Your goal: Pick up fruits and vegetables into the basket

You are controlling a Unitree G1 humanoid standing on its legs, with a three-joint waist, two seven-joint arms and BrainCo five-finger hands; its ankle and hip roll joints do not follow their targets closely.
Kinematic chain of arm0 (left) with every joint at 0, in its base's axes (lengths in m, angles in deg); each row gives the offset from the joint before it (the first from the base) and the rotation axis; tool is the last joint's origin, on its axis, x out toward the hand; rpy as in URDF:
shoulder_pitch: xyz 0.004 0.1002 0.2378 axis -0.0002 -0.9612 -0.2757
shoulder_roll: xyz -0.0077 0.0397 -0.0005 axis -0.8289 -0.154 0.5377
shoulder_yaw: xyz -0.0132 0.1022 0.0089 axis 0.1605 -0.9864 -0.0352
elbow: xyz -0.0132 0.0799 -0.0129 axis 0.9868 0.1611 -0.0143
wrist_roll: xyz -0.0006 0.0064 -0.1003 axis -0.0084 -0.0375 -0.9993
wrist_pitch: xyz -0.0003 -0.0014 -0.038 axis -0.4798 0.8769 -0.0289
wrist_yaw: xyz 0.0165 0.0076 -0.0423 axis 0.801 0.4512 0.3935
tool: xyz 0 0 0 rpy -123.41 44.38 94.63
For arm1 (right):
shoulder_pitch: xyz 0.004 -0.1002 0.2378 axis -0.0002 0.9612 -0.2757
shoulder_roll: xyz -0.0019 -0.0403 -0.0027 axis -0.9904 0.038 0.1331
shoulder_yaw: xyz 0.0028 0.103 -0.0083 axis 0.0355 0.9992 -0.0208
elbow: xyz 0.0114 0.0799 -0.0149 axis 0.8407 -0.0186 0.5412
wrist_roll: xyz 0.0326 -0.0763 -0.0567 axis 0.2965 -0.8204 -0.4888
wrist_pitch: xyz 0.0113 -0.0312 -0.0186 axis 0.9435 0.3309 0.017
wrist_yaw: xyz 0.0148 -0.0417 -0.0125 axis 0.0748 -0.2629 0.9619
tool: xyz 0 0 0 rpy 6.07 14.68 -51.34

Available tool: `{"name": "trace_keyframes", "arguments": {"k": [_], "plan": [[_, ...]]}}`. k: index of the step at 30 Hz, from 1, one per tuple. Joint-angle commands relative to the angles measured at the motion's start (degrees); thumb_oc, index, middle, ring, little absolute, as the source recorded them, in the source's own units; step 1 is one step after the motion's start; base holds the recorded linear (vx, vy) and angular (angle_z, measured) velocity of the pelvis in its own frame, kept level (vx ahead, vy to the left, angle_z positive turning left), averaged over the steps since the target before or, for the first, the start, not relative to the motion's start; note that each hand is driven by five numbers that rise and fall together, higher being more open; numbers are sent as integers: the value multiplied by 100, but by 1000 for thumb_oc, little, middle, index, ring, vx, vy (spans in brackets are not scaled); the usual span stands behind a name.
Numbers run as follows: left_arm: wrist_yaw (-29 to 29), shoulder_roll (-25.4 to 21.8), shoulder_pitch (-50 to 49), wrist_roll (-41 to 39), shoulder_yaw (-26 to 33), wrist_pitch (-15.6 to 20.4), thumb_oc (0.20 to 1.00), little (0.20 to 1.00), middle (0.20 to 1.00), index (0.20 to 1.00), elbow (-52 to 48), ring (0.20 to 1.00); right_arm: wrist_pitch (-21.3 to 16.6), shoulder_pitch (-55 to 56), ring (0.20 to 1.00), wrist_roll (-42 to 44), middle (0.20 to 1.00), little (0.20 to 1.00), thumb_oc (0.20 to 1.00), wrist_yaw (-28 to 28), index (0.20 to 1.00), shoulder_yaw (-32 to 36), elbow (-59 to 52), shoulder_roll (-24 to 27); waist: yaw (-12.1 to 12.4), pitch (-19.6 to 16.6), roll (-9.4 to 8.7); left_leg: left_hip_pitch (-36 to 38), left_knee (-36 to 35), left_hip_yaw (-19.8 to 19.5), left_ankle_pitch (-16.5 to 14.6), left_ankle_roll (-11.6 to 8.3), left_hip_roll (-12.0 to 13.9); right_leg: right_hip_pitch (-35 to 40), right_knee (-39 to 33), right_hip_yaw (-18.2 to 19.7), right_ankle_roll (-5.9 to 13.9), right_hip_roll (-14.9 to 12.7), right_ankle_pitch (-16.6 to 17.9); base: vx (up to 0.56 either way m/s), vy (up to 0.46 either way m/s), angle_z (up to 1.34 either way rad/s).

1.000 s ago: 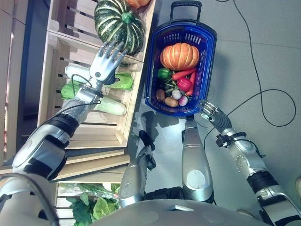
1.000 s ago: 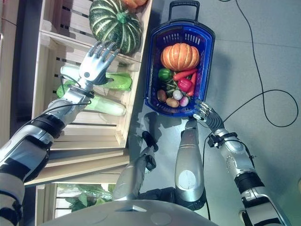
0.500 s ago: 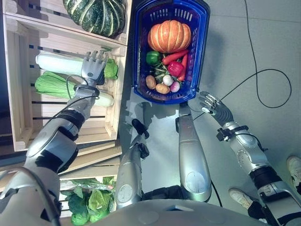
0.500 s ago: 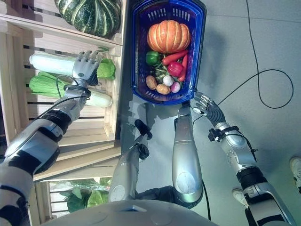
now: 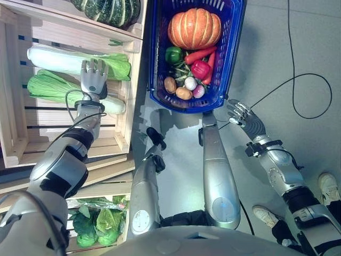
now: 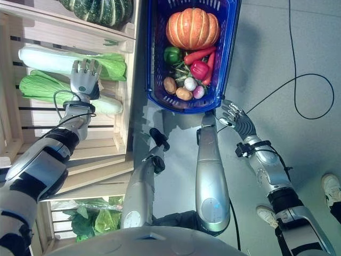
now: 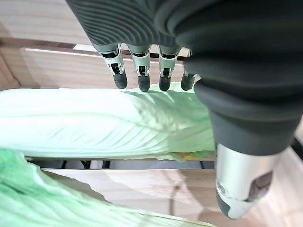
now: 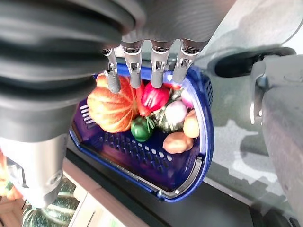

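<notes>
My left hand (image 5: 94, 80) hovers open, fingers straight, over two long pale-green cabbages (image 5: 64, 57) lying in a wooden crate (image 5: 16, 133); the left wrist view shows the fingers (image 7: 142, 71) just above a cabbage (image 7: 94, 123), holding nothing. A blue basket (image 5: 230, 58) stands on the floor to the right of the crate. It holds an orange pumpkin (image 5: 194, 28), a green pepper (image 5: 173, 54), a red pepper (image 5: 200, 69), carrots, potatoes and small radishes. My right hand (image 5: 245, 118) is open beside the basket's near right corner, empty. A striped green squash (image 5: 109, 9) sits in the crate above.
A lower crate of leafy greens (image 5: 98, 224) sits at the bottom left. Wooden slats and crate walls (image 5: 133, 80) separate the cabbages from the basket. Grey floor (image 5: 298, 64) lies to the right. A person's shoe (image 5: 330, 186) shows at the far right.
The camera has tilted, shifting the whole scene. My left hand has drawn back from the green squash and now lies over the cabbages. The right hand stays by the basket's corner.
</notes>
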Motion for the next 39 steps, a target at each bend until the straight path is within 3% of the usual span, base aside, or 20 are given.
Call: {"name": "trace_keyframes", "arguments": {"k": [1, 6, 23, 39], "plan": [[164, -605, -22, 199, 146, -647, 1000, 1000, 1000, 1000, 343, 1000, -332, 106, 1000, 36, 1000, 1000, 1000, -78, 1000, -28, -493, 1, -53, -110, -337, -997, 932, 33, -226, 79, -71, -285, 649, 58, 229, 148, -712, 14, 36, -3], [221, -718, -22, 352, 167, -826, 1000, 1000, 1000, 1000, 446, 1000, -380, 121, 1000, 37, 1000, 1000, 1000, -160, 1000, -5, -555, 65, -65, -110, -348, -1245, 1139, -2, -297, 89, -48, -508, 734, 125, 230, 136, -693, 3, 7, 0], [-29, -923, 252, 136, -7, -734, 1000, 1000, 1000, 1000, 448, 1000, -556, 153, 1000, 54, 1000, 1000, 1000, -266, 1000, 9, -576, 195, -98, -110, -338, -1616, 1537, -132, -504, 152, -53, -860, 926, 289, 219, 142, -681, 21, 9, -2], [113, -1015, 596, 171, -2, -1383, 1000, 1000, 1000, 1000, 482, 1000, -598, 119, 1000, 38, 1000, 1000, 1000, -382, 1000, -11, -641, 280, -137, -110, -356, -1943, 1908, -212, -657, 218, -17, -1183, 1164, 428, 211, 146, -679, 6, 15, 0]]}}
